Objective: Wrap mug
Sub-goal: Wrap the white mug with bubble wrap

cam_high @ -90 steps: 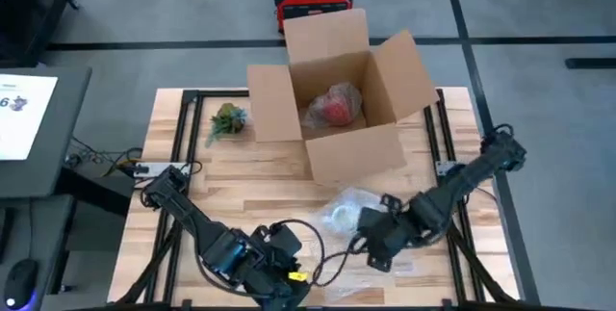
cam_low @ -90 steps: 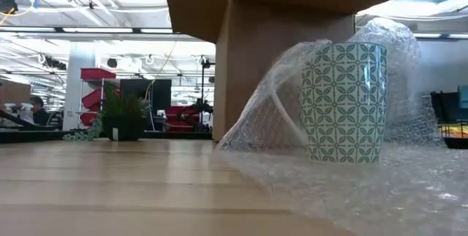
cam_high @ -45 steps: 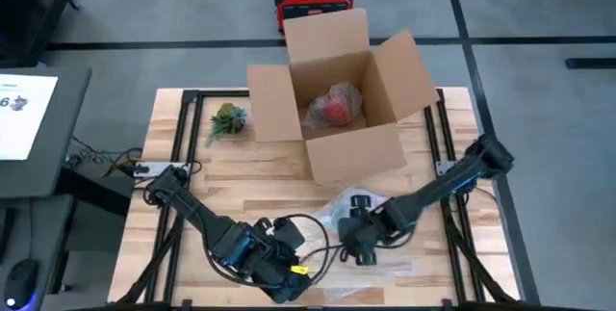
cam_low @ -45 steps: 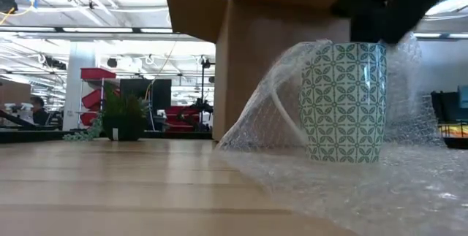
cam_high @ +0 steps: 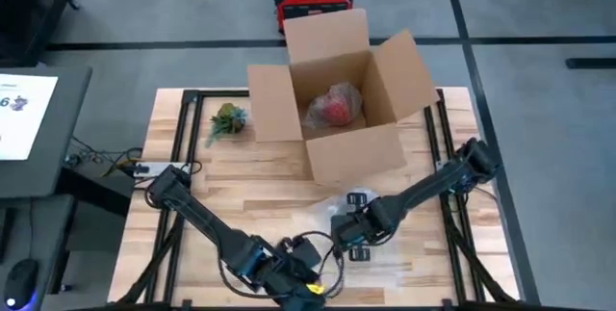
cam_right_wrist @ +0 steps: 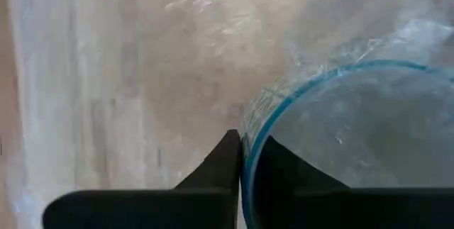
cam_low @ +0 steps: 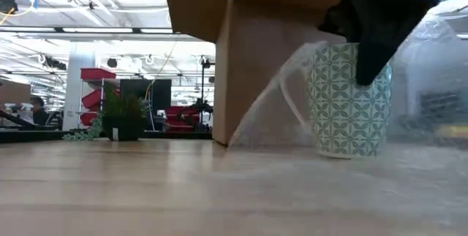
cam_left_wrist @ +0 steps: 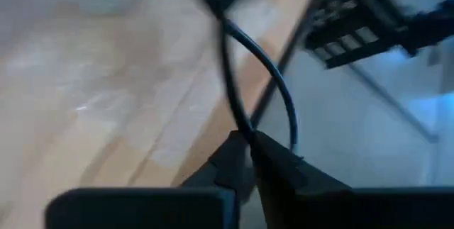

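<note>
Pinching the rim of the patterned mug (cam_low: 349, 99), the right gripper (cam_right_wrist: 245, 162) has one finger inside and one outside the cup. Upright on the bubble wrap (cam_right_wrist: 128, 66), the mug stands near the table's (cam_high: 241, 181) front edge, before the open cardboard box (cam_high: 337, 90). Beside it, the left gripper (cam_left_wrist: 248, 154) is clenched on nothing.

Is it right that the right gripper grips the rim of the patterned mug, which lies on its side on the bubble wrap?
Not quite. In the low view the patterned mug stands upright on the bubble wrap, not on its side. The right gripper does grip its rim.
</note>
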You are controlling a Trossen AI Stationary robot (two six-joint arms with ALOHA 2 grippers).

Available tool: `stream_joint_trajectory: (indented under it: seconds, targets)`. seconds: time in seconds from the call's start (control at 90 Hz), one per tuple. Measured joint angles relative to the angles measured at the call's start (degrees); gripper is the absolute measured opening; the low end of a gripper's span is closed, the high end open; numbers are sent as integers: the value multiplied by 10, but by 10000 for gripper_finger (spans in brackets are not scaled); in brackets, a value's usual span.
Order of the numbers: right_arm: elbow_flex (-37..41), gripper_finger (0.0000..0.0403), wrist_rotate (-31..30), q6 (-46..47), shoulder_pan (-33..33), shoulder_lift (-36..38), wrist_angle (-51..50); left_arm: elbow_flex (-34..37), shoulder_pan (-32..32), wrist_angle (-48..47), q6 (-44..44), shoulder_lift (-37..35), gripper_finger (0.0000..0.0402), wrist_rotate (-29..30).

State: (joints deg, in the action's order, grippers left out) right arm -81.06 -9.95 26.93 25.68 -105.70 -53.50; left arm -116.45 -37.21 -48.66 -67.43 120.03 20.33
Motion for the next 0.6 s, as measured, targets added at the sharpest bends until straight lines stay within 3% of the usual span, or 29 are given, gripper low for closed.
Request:
stream_joint_trajectory:
  seconds: [0.311,0.467,0.6]
  targets:
    - [0,7,32,41,-28,17,-18,214,20,266,21,2,1,40]
    - [0,6,32,66,-45,33,-26,303,26,402,35,1,0,39]
    - [0,6,29,78,-58,34,-49,381,34,469,-5,1,0,9]
